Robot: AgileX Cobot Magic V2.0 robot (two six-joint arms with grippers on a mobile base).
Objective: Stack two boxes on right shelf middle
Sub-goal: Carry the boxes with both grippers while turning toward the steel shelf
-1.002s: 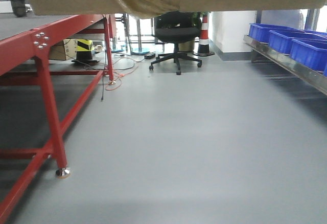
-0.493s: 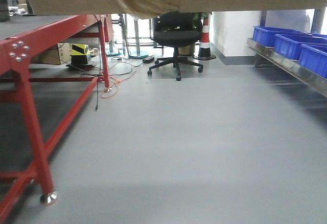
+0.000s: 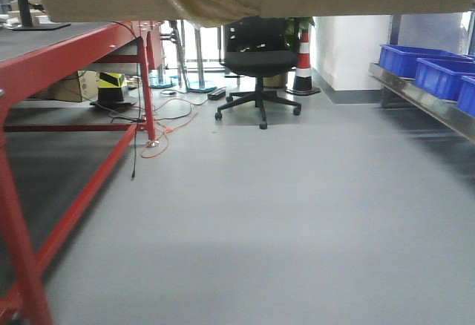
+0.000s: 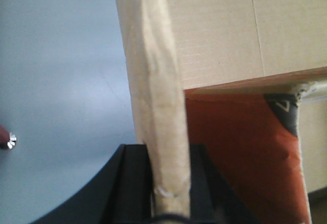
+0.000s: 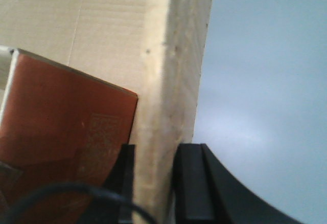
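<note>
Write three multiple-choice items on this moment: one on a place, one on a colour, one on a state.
1. Where do the blue bins stand?
A) on the red table
B) on the steel shelf at right
C) on the floor

2. What colour is the office chair?
A) black
B) white
C) green

3. How is the left pincer?
A) open over the floor
B) shut on a wall of the cardboard box
C) out of view

Answers: 1 B, they sit along the steel rail; 2 A, seat and back are black; 3 B, its jaws clamp the cardboard wall.
</note>
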